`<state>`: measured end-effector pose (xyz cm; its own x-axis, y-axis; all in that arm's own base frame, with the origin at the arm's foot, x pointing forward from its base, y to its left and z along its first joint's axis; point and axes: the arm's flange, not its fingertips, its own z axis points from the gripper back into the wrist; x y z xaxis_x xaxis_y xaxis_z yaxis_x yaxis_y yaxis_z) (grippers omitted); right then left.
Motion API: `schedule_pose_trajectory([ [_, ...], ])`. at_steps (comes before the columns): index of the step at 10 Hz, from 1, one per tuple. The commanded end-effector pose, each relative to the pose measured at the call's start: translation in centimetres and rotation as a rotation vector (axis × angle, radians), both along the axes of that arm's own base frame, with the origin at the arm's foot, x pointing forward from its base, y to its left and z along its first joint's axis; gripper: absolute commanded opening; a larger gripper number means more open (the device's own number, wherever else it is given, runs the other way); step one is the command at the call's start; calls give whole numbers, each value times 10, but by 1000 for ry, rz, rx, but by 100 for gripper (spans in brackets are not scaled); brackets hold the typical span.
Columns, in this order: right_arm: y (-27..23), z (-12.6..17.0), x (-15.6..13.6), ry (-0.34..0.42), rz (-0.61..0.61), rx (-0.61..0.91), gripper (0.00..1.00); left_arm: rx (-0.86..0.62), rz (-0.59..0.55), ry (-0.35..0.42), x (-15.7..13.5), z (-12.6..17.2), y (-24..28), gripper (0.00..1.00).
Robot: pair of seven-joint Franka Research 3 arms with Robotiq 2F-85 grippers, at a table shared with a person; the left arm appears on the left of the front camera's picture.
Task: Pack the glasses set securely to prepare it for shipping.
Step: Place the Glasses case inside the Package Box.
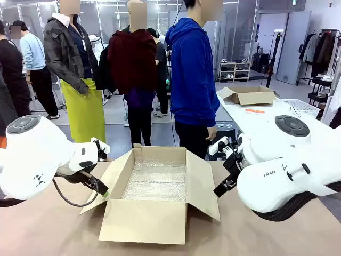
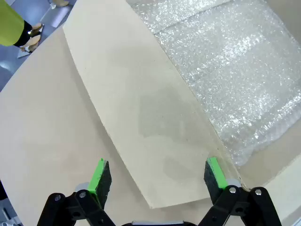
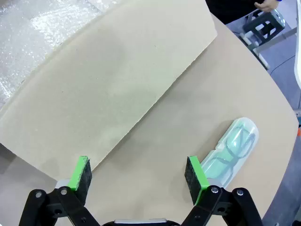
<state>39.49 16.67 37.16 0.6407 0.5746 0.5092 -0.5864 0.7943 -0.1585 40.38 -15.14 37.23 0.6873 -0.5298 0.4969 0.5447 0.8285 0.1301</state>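
Note:
A clear case with mint-green glasses (image 3: 231,150) lies flat on the brown table, just right of my right gripper (image 3: 138,174), which hangs open above the table beside the box's flap (image 3: 113,80). The glasses case is in view. My left gripper (image 2: 157,179) is open too, hovering over the left flap (image 2: 141,103) of the cardboard box (image 1: 154,205), whose floor is lined with bubble wrap (image 1: 156,181). In the front view the left gripper (image 1: 95,184) sits at the box's left side and the right gripper (image 1: 226,184) at its right side. Nothing is held.
A person in a blue hoodie (image 1: 193,74) stands at the far side of the table, behind the box. Other people stand farther back. A second table at the right back carries another open cardboard box (image 1: 250,95) and a white basket (image 1: 299,108).

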Motion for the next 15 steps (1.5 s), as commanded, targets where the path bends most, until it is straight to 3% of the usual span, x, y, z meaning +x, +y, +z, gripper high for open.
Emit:
schedule_pose_trajectory([
  [1,0,0,0,0,0,0,100,0,0,0,0,0,0,100],
  [9,0,0,0,0,1,-1,100,0,-1,0,0,0,0,100],
  [10,-5,25,-3,-31,-60,-13,100,-5,-39,-59,-4,30,0,100],
  [11,-12,48,-1,-9,-141,8,100,-23,-84,2,-9,60,7,100],
  [13,-33,84,19,108,-320,32,100,-14,-186,106,-25,121,31,100],
  [15,-64,92,51,254,-518,69,100,-73,-272,108,-45,166,62,100],
])
